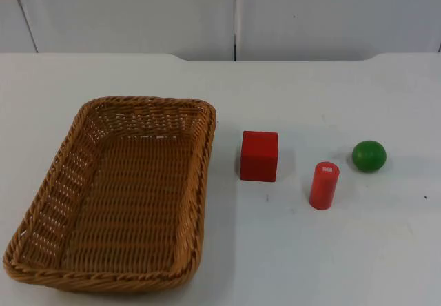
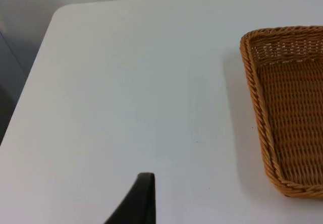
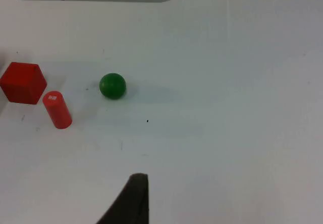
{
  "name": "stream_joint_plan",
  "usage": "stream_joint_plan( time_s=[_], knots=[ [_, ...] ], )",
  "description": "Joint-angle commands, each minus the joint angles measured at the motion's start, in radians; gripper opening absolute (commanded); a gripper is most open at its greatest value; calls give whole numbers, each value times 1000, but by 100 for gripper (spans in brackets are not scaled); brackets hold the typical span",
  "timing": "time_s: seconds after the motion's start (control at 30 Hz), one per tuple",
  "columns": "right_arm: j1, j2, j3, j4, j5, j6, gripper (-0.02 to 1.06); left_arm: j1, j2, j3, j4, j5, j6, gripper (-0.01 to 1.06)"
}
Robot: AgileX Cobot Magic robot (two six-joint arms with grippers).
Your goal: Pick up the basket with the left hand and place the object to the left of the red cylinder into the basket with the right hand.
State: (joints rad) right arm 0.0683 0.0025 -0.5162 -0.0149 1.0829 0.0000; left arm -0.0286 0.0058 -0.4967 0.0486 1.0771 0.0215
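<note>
Both arms wait off the table; the basket lies toward the left arm, the red cube toward the right.

The wicker basket (image 1: 117, 196) rests flat on the white table (image 1: 275, 251), its long axis running toward the grey partition wall (image 1: 138, 9), and it lies well to the left of the red cylinder (image 1: 324, 185). Just left of that cylinder sits the red cube (image 1: 260, 156), between cylinder and basket; a green ball (image 1: 368, 156) lies to the cylinder's right. The left gripper (image 2: 141, 204) hovers beside the basket's outer long rim, so that rim is probably its nearest hold. The right gripper (image 3: 133, 201) hangs beyond the ball from the cube. Whether either gripper's fingers are spread cannot be told.
</note>
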Motion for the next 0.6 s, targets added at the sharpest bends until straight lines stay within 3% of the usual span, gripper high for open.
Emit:
stream_joint_plan(
  time_s=[0.0, 0.57],
  knots=[
    [1, -2, 0, -7, -5, -5, 105, -6, 13, 3, 4, -4, -9, 105],
    [1, -2, 0, -7, -5, -8, 105, -6, 155, -19, -1, -17, -9, 105]
  ],
)
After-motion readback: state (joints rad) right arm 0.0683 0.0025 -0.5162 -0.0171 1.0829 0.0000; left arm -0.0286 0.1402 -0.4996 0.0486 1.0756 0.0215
